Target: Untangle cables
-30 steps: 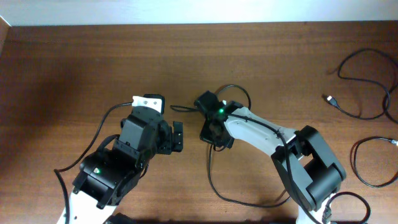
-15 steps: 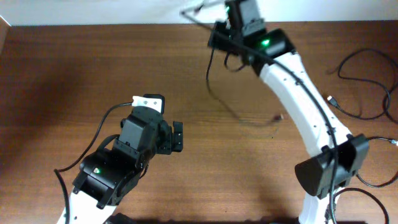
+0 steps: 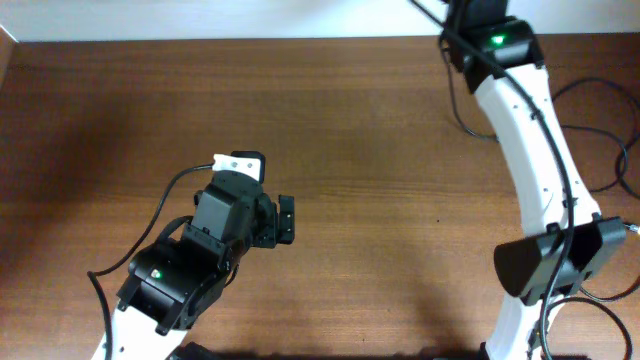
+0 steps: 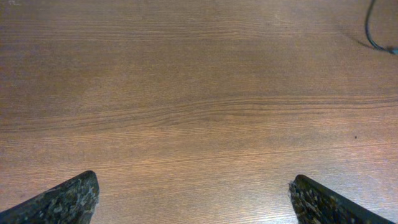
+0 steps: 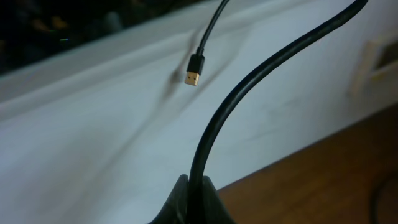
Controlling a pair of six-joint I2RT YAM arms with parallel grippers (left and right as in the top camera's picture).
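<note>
**Right claw holds one cable up at the back edge; left claw wide open**

The cable (image 5: 230,99) I'm working on is pinched in the right claw (image 5: 194,190). The jaws are shut tight on it, and the cord rises out of the grip and bends away to the upper right. A second strand hangs in the air just beyond, ending in a plug (image 5: 194,70) with a gold-coloured tip, in front of a white wall (image 5: 93,143).

From overhead, that arm reaches to the far edge of the worktop (image 3: 350,120). A thin black strand (image 3: 447,75) drops from it towards the wood beside the arm. More loose cables (image 3: 605,188) lie at the right edge of the worktop, partly hidden behind the arm.

The left claw (image 4: 194,179) sits well apart from all this, over the near-left part of the worktop. Its jaws stand as wide as they go, with only bare wood between them. A short stretch of cord (image 4: 368,28) shows in the top right corner of its camera; I can't tell which cable it belongs to.
</note>
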